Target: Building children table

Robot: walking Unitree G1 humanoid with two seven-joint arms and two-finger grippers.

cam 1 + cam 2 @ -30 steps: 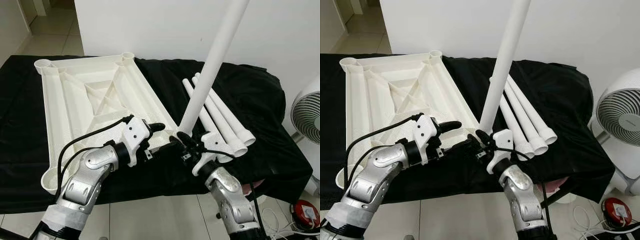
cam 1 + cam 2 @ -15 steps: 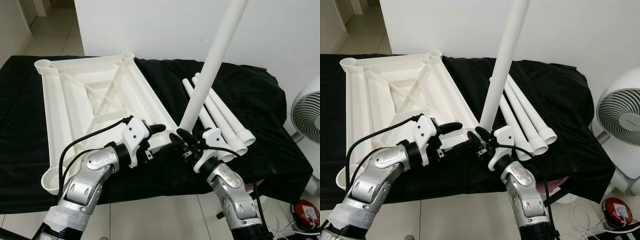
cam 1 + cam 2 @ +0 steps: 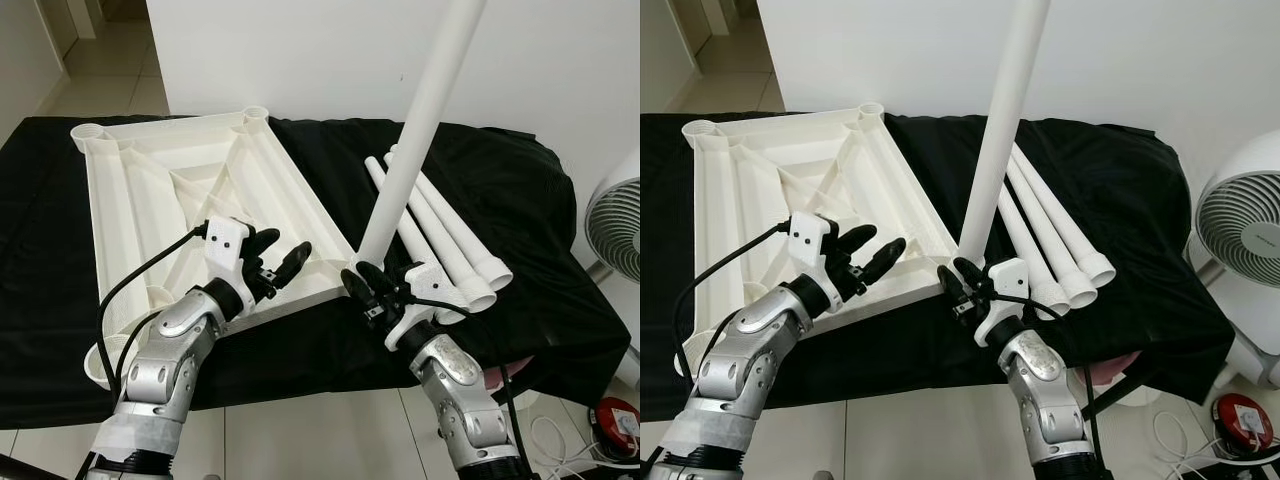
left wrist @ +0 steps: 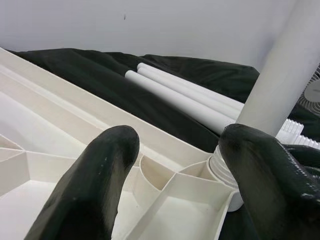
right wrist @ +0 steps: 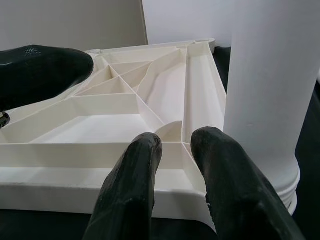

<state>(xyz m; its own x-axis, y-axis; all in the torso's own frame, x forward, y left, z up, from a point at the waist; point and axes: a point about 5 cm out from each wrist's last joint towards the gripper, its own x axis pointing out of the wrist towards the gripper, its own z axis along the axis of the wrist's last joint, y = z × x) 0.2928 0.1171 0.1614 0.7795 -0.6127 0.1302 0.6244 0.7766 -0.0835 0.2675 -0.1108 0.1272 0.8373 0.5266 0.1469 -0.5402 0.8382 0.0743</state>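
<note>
head stereo looking down, wrist cameras close, sharing tabletop corner (image 4: 200,175)

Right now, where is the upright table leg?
The upright leg stands at the near right corner of the tabletop, just ahead of the right gripper.

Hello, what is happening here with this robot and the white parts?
The robot is building a children's table. The white tabletop lies upside down on a black cloth. One leg stands in its near corner socket beside the right gripper. The left gripper, jaws open, hovers over the tabletop. Three spare legs lie alongside.
</note>
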